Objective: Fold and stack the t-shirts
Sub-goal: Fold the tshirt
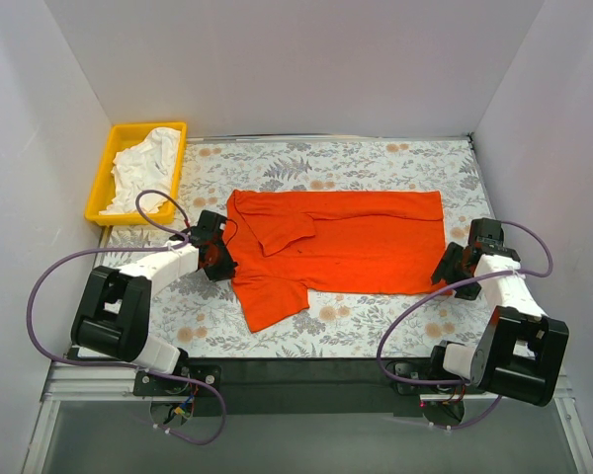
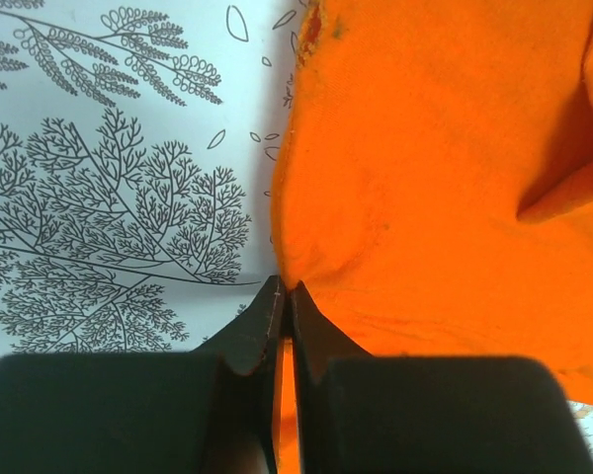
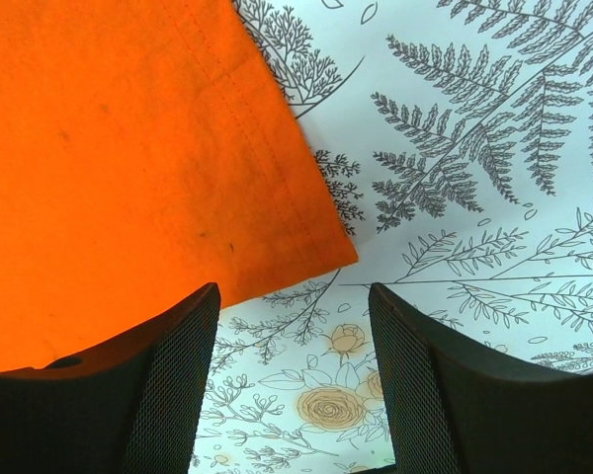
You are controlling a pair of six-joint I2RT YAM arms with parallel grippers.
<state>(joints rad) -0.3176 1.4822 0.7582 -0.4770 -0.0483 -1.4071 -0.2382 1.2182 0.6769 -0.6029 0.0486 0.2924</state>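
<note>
Orange-red fabric fills the middle of the top view: the orange t-shirt (image 1: 346, 247) lies spread sideways on the flower-printed table (image 1: 376, 331), its upper part seemingly turned in and one sleeve sticking out toward the near edge. The fold looks only begun. The white t-shirt (image 1: 148, 168) sits crumpled in the yellow tray (image 1: 101, 173) at the far left corner, unfolded, so nothing is stacked yet. The left gripper (image 1: 215, 259) is at the shirt's left edge and the right gripper (image 1: 445, 269) at its right near corner. How many layers the shirt has here is hard to judge from above. In the left wrist view, the left gripper (image 2: 285, 296) has its jaws pressed nearly together with a thin sliver of orange cloth between them, pinching the shirt's edge; the wrist's dark body hides the lower part of the picture. In the right wrist view, the right gripper (image 3: 294, 296) stands with its fingers well apart and empty, above the printed cloth just beside the shirt's hemmed corner; whether its left finger touches the fabric cannot be told.
</note>
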